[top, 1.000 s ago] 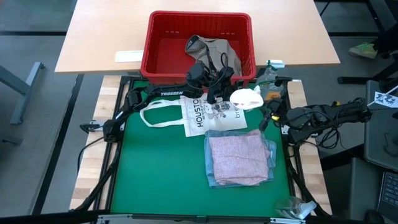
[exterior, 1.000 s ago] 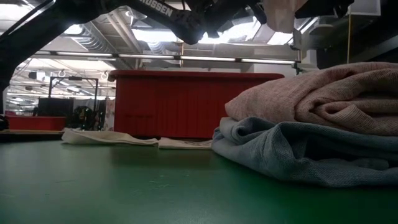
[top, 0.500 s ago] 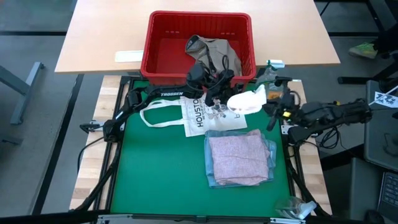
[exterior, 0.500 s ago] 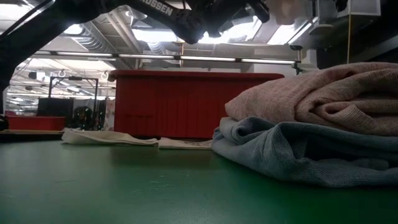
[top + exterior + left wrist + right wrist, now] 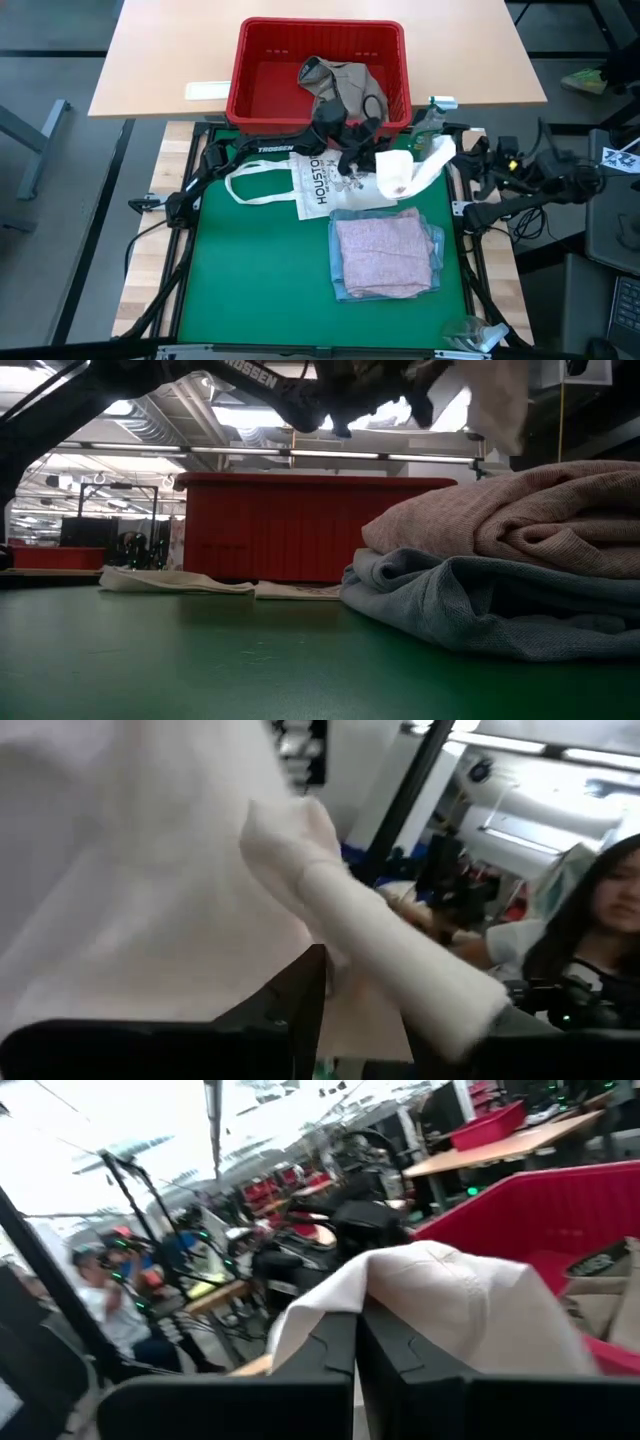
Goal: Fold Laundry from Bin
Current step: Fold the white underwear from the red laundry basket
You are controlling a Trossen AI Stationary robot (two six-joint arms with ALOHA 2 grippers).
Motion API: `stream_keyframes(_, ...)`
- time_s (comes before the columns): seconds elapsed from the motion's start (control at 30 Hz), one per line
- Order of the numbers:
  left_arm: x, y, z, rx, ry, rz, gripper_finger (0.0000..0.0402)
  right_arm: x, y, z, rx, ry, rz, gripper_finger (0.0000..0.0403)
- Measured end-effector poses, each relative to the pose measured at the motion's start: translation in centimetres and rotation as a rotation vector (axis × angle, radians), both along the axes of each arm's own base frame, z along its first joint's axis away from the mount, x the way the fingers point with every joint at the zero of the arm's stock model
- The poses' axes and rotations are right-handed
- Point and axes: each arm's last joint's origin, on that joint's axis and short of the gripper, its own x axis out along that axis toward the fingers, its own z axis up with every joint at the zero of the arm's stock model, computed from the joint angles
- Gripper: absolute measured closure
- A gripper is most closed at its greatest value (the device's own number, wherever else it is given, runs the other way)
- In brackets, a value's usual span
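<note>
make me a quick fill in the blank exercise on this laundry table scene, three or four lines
1. The right gripper is shut on the ____ garment.
2. A khaki-grey garment lies inside the ____ bin.
3. On the green mat, the folded pink garment lies on top of a folded light ____ one.
4. The tote bag beside the stack is printed ____.

Missing words: white; red; blue; HOUSTON
</note>
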Motion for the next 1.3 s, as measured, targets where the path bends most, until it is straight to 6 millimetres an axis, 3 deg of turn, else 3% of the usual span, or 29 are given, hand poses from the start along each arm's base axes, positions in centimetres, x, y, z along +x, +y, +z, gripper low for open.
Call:
stream_keyframes(0.27,-0.2,2.0,-3.0,0.018,0.222,0.048,0.0284,-0.8,-0.1,0.1,0.043,-0.043,0.043,0.0402)
stream_keyframes(0.53,-0.5,1.7,-5.5,0.054,0.403,0.082,0.0285,-0.8,-0.2,0.1,0.042,-0.037,0.032,0.0403)
stream_keyframes(0.73,-0.5,1.2,-5.9,0.054,0.441,0.063,0.0303,-0.9,-0.4,-0.2,0.045,-0.009,-0.066,0.0403)
stream_keyframes(1.03,-0.6,1.4,-6.0,0.029,0.466,0.060,0.0396,-0.9,-0.6,-0.9,0.113,0.027,-0.114,0.0403)
stream_keyframes(1.2,-0.6,1.0,-6.0,0.017,0.473,0.035,0.0389,-0.9,-0.6,-0.9,0.112,0.031,-0.116,0.0403)
stream_keyframes(1.3,-0.1,-0.3,-6.0,0.044,0.458,0.022,0.0381,-0.9,-0.6,-0.9,0.112,0.031,-0.116,0.0403)
